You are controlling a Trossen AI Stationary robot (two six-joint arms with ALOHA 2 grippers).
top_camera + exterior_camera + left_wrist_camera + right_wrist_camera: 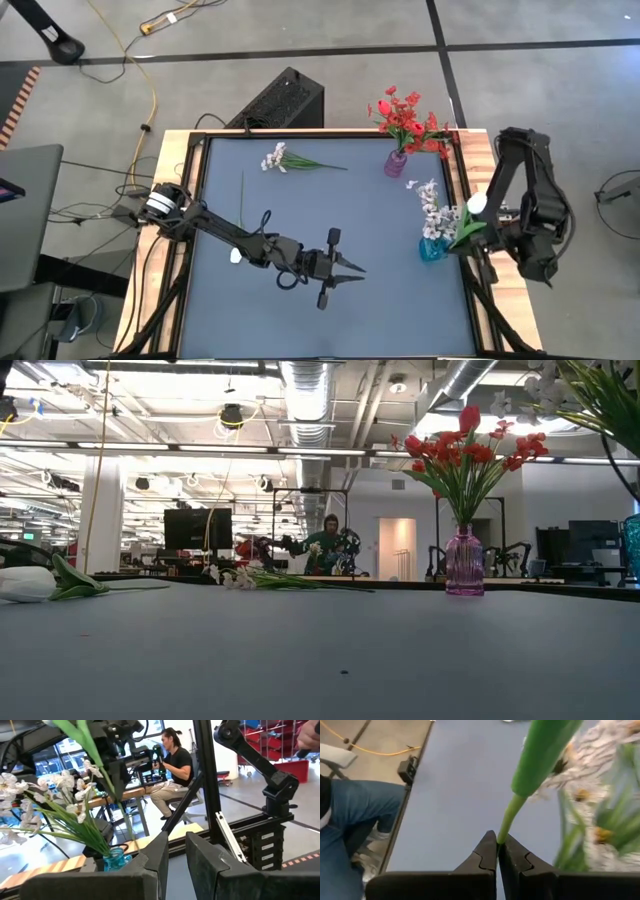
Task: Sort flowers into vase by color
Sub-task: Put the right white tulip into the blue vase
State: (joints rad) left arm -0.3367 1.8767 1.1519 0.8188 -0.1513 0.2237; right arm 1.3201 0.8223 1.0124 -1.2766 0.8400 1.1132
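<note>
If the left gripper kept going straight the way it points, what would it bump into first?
Probably the black frame at the table's right side, which stands straight ahead of the left gripper in its wrist view, though depth is hard to judge.

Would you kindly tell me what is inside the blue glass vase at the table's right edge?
The blue glass vase holds white blossom sprays on green stems. The right gripper pinches a white tulip's stem above it. The stem ends inside are hidden.
</note>
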